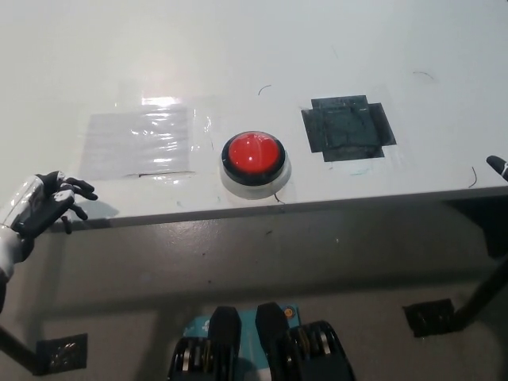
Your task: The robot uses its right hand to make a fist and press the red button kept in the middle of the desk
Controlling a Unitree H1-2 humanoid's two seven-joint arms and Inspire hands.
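A round red button (252, 153) in a black ring on a white base sits in the middle of the white desk (238, 71), near its front edge. Nothing touches it. Only a black tip of my right hand (498, 165) shows at the picture's right edge, far to the right of the button; the rest is out of frame. My white left hand (40, 208) rests at the desk's front left corner, its dark fingers spread apart and holding nothing.
A patch of clear tape (139, 141) lies left of the button and a dark taped square (348, 127) lies to its right. The desk's front edge (317, 202) runs below the button, with grey floor beneath.
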